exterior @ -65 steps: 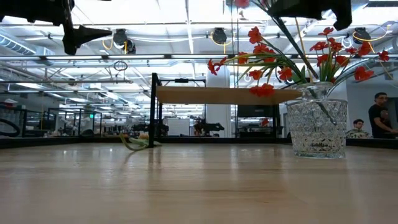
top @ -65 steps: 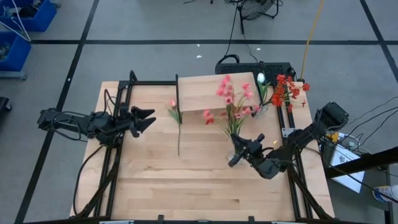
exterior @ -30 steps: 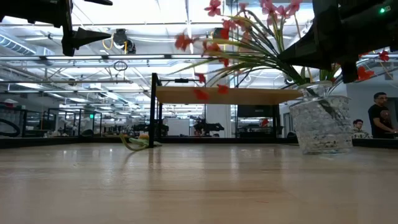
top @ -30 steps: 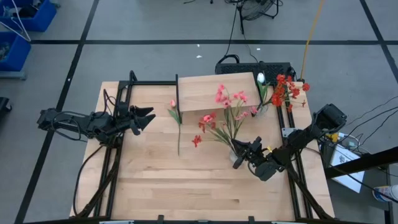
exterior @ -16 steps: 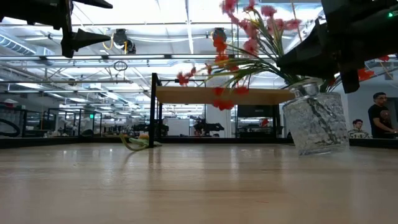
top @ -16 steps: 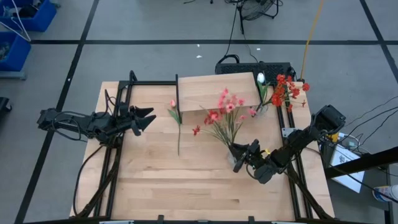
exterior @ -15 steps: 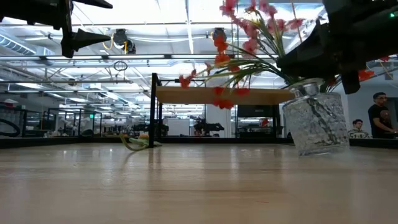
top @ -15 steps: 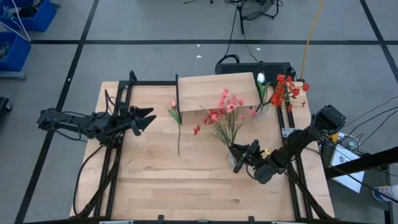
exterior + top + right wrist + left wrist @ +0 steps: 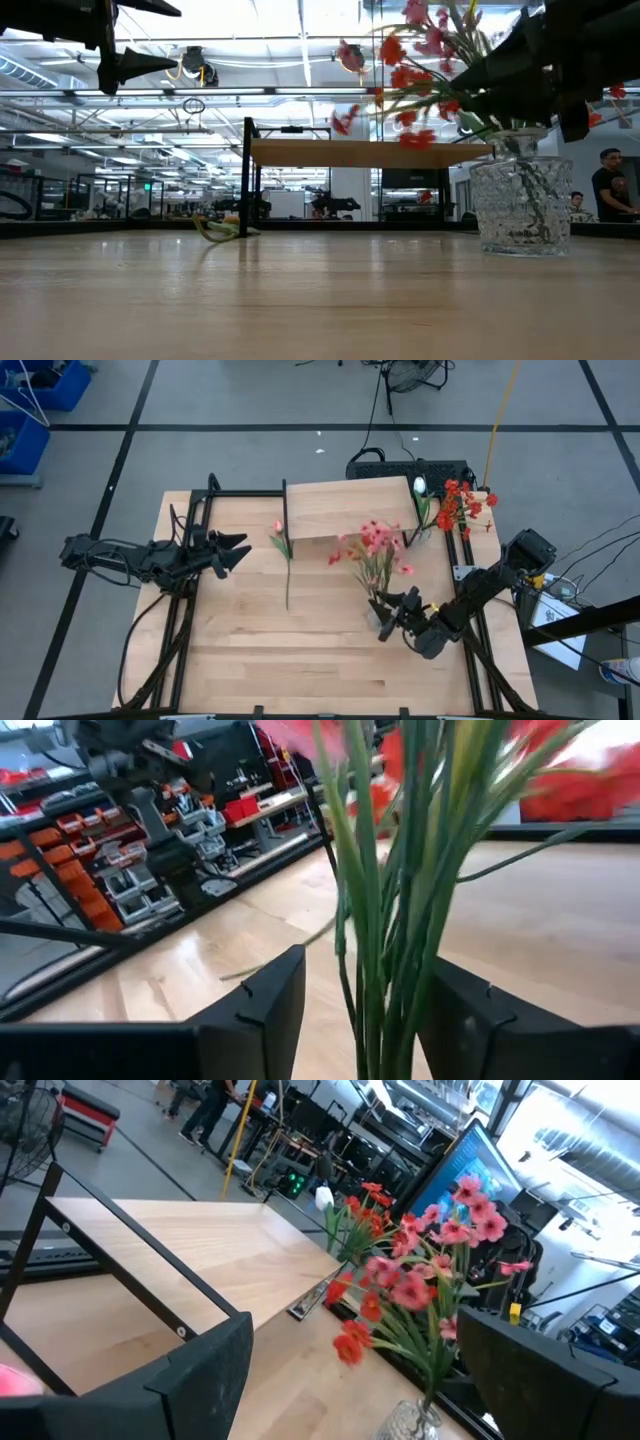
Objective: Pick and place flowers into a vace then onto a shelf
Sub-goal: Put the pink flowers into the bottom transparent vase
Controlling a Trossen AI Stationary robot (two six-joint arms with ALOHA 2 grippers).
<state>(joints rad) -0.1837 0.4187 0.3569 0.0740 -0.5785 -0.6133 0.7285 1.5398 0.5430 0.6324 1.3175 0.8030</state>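
Dark right gripper [image 9: 388, 612] toward the right front of the table [image 9: 270, 660], fingers [image 9: 255, 1010] standing apart on either side of a bunch of green stems; cannot tell whether pressed against them. Pink-blossomed flowers [image 9: 376, 550] fanning out from those stems toward the shelf, rooted in a clear glass vase [image 9: 522, 207] resting on the tabletop in the low view. In the left wrist view, same pink spray [image 9: 432, 1275] rising from the glass neck, just in front of the other arm's dark body.

Pale wood shelf [image 9: 340, 508] on black legs at the far middle of the table. Red flowers [image 9: 460, 503] and a white tulip bud [image 9: 420, 485] grouped just beside its right end, at the far right corner. Single pink bud [image 9: 279, 526] on a long stem lying flat on the table, near the shelf's left front leg.

Left gripper [image 9: 232, 550] held above the table's left edge, well apart from the flowers, fingers [image 9: 205, 1370] spread wide and gripping nothing.

A person [image 9: 608, 195] visible in the room beyond, at the right.
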